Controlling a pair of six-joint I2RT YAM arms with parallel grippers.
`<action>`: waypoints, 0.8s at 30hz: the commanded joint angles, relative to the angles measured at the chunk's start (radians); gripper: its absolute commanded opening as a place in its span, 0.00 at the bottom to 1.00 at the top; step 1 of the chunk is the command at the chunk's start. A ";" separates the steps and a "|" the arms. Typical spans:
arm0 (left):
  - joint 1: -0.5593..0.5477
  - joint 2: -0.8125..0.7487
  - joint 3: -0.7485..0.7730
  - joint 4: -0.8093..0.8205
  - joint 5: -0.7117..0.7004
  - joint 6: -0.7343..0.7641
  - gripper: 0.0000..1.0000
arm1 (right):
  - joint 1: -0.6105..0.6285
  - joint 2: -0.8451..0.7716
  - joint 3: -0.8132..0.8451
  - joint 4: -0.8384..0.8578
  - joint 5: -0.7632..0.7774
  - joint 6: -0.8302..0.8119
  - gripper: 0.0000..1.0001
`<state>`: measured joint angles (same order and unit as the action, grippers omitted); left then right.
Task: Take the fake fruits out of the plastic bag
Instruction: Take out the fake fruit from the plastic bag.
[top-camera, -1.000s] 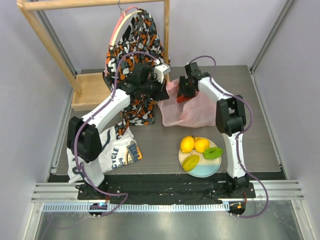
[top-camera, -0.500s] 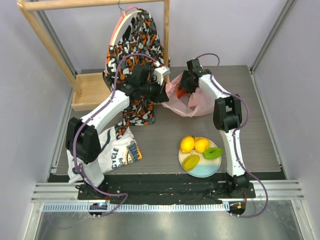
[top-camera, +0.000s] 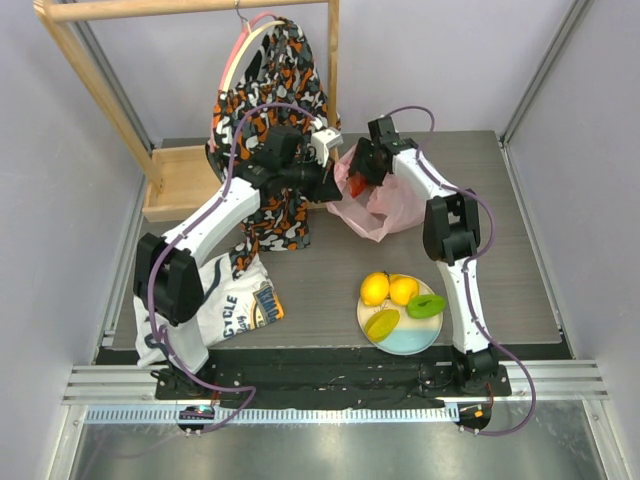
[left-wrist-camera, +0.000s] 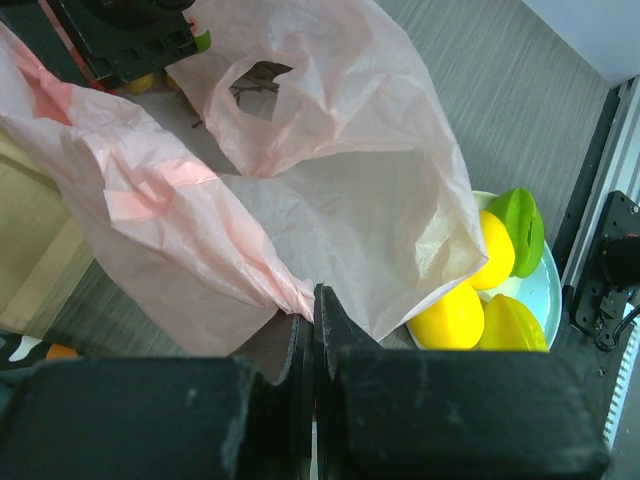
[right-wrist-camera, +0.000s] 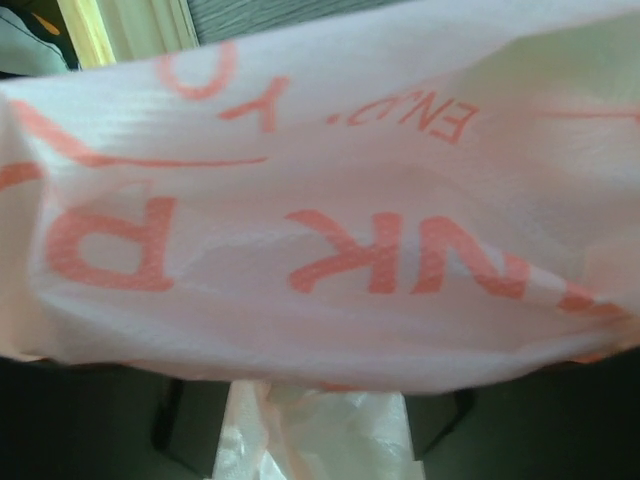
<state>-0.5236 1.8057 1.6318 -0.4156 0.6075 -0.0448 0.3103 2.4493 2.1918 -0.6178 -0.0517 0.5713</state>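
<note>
Both arms are built of white shells with black joint housings: the left arm (top-camera: 215, 215) fills the left half of the overhead frame, the right arm (top-camera: 462, 285) the right half. A purple cable (top-camera: 534, 395) loops along each one, down to black bases (top-camera: 475, 370) at the bottom edge. The left pincer (left-wrist-camera: 313, 300), low centre in its wrist view, has blocky matte-black fingers (left-wrist-camera: 450, 420), scuffed grey.
</note>
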 joint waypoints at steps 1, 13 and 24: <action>-0.004 -0.011 0.028 0.020 0.044 -0.003 0.00 | 0.018 0.036 0.052 0.044 0.006 0.035 0.69; -0.004 -0.006 0.028 0.020 0.025 0.010 0.00 | 0.030 0.048 0.057 0.056 0.036 0.041 0.59; -0.004 0.003 0.040 0.023 0.002 0.017 0.00 | 0.019 0.074 0.013 0.078 -0.051 -0.102 0.30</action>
<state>-0.5236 1.8076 1.6321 -0.4152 0.6029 -0.0410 0.3271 2.4931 2.2143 -0.5880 -0.0326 0.5434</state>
